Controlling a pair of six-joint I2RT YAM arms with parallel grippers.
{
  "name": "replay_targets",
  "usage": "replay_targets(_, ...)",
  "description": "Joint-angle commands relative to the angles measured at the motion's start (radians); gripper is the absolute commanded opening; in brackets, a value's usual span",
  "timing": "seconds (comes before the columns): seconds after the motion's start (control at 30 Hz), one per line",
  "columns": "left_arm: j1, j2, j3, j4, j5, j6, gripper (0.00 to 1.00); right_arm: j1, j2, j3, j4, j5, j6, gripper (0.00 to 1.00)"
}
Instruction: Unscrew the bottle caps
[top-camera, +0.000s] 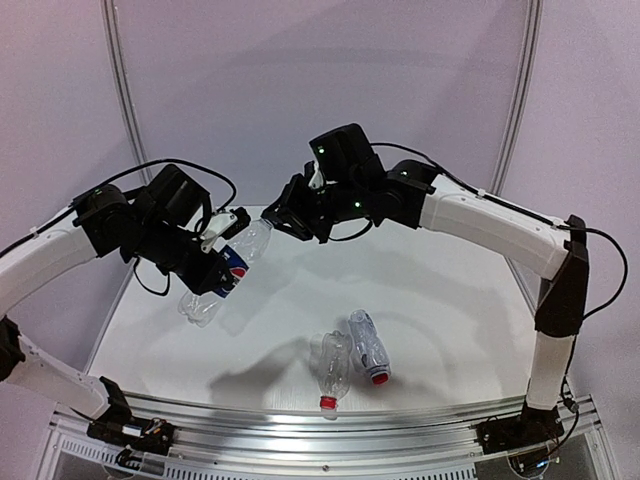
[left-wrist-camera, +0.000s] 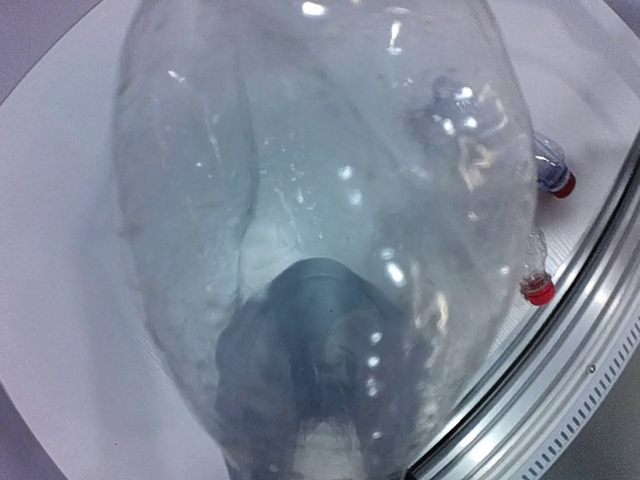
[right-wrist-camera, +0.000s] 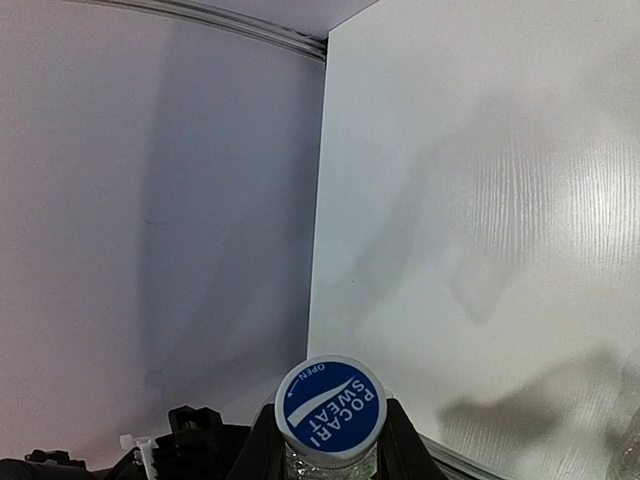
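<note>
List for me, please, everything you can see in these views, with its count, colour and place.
labelled bottle: one, clear with a blue label, held tilted above the table's left part
blue-topped cap: one, whitish rim and blue printed top, on the held bottle's neck
unlabelled bottles: two, clear and ribbed, lying side by side near the table's front edge
red caps: two, red, on the lying bottles, pointing toward the near edge
table: one, white, under everything
rail: one, silver, along the near edge
left gripper: one, black, shut on the labelled bottle
right gripper: one, black, shut on the blue-topped cap
</note>
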Motion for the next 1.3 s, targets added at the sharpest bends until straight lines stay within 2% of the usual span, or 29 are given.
replay_targets(0.0,0.049,-0.04,0.037,-0.039,0.33,0.073,0.0,-0.003,-0.104,-0.169,0.171,-0.057,-0.152,0.0)
replay_targets(0.03,0.081,-0.049,0.027,-0.043,0.458,0.083,0.0,-0.005,-0.137,-0.226,0.236,-0.081,-0.182,0.0)
replay_targets(0.1,0.156,-0.073,-0.01,-0.037,0.813,0.103,0.0,-0.013,-0.202,-0.357,0.39,-0.15,-0.244,0.0)
replay_targets(0.17,0.205,-0.098,-0.067,0.009,1.072,0.075,0.0,-0.024,-0.251,-0.446,0.531,-0.236,-0.275,0.0)
replay_targets(0.3,0.213,-0.139,-0.138,0.151,1.271,-0.033,0.0,-0.038,-0.272,-0.498,0.665,-0.375,-0.308,0.0)
replay_targets(0.53,0.214,-0.112,-0.14,0.239,1.408,-0.112,0.0,-0.039,-0.288,-0.508,0.705,-0.418,-0.34,0.0)
replay_targets(0.57,0.216,-0.112,-0.135,0.236,1.402,-0.111,0.0,-0.039,-0.293,-0.511,0.692,-0.406,-0.345,0.1)
replay_targets(0.63,0.225,-0.11,-0.119,0.198,1.355,-0.082,0.0,-0.04,-0.305,-0.509,0.661,-0.386,-0.352,0.38)
replay_targets(0.73,0.236,-0.101,-0.098,0.114,1.258,-0.024,0.0,-0.041,-0.323,-0.506,0.617,-0.354,-0.355,0.74)
replay_targets(0.83,0.236,-0.087,-0.083,0.056,1.137,0.017,0.0,-0.04,-0.342,-0.509,0.593,-0.333,-0.348,0.95)
replay_targets(0.87,0.236,-0.082,-0.08,0.04,1.089,0.022,0.0,-0.04,-0.346,-0.509,0.587,-0.331,-0.344,0.99)
replay_targets(1.1,0.207,-0.023,-0.021,-0.064,0.706,0.066,0.0,-0.031,-0.339,-0.47,0.517,-0.271,-0.301,1.0)
replay_targets(1.27,0.162,-0.008,0.003,-0.063,0.507,0.053,0.0,-0.002,-0.274,-0.317,0.242,-0.022,-0.224,1.0)
